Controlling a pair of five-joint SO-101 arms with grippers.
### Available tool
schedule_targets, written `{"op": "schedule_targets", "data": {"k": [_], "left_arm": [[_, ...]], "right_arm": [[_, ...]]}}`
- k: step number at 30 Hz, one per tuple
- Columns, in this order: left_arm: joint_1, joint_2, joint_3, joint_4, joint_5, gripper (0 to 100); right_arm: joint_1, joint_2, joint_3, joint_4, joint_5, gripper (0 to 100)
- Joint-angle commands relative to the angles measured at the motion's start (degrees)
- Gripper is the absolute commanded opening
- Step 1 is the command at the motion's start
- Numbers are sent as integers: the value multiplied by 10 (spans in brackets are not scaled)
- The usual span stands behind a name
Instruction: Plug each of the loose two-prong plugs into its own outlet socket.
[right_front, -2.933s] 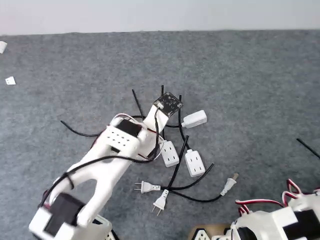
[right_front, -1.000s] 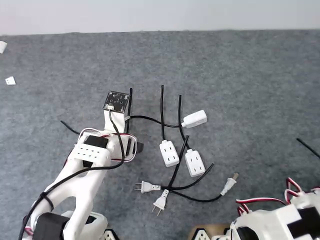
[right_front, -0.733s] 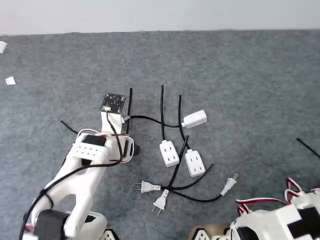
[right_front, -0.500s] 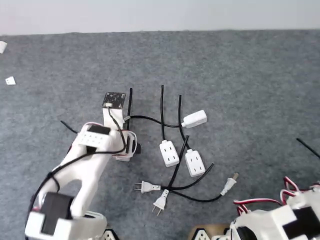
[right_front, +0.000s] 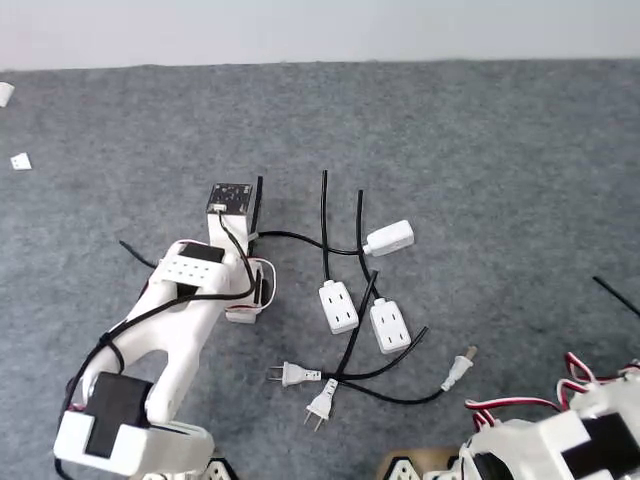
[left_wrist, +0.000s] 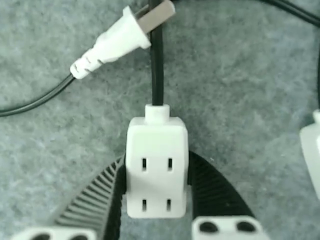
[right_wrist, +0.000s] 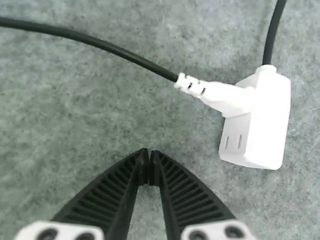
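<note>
Where the right arm (right_front: 560, 445) sits at the near edge of the grey surface (right_front: 520, 150), the right gripper (right_wrist: 148, 156) is clenched, fingertips touching with nothing between them. Just beyond it lies a mated socket block (right_wrist: 260, 125), with a white plug (right_wrist: 217, 96) butted against its side and the prongs hidden. Which block of the high view this is cannot be told.

Near the arms' bases, three loose two-prong plugs rest on the surface. The first plug (right_front: 295, 375) points its prongs left, the second plug (right_front: 320, 403) lies just nearer, and the third plug (right_front: 458, 370) lies well apart to the right.

Farther on, the middle socket block (right_front: 338, 306) and the neighbouring socket block (right_front: 390, 326) lie side by side, and a black cord (right_front: 324, 220) runs away from the former.

Left of these, the left gripper (left_wrist: 157, 161) grasps the held socket block (left_wrist: 157, 187), with a ribbed finger (left_wrist: 107, 192) against each flank and all four slots unoccupied. Beyond it, the fourth plug (left_wrist: 117, 40) lies across that block's own lead (left_wrist: 156, 75), prongs bare.

Farthest lies the far socket block (right_front: 392, 238).
</note>
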Motion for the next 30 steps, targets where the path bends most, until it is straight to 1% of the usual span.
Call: {"op": "schedule_targets", "data": {"k": [1, 3, 6, 8, 10, 13, 15, 16, 18, 19, 22, 26, 30], "left_arm": [[-4, -15, 9, 39, 4, 12], [1, -47, 11, 82, 2, 12], [23, -124, 10, 178, -2, 13], [36, -174, 29, 196, -1, 13], [41, -217, 68, 171, 0, 13], [39, -268, 145, 63, 15, 13], [39, -286, 196, -9, 69, 13], [39, -291, 213, -33, 99, 13], [39, -289, 216, -36, 138, 13], [39, -285, 209, -25, 141, 13], [38, -250, 181, -7, 140, 13], [37, -174, 149, -22, 139, 13], [10, -127, 108, -37, 103, 15]], "right_arm": [[-5, -29, -3, 7, 6, 20], [-7, -29, -3, 7, 6, 20], [-14, -29, 2, 8, 6, 20], [-17, -29, 8, 7, 6, 20], [-26, -29, 10, 7, 6, 20], [-29, -29, 10, 8, 6, 20], [-29, -29, 10, 8, 6, 20], [-29, -29, 10, 8, 6, 20], [-29, -29, 10, 8, 6, 20], [-29, -29, 11, 8, 6, 20], [-29, -29, 11, 10, 6, 20], [-29, -35, 10, 33, 7, 20], [-29, -35, 10, 33, 7, 20]]}}
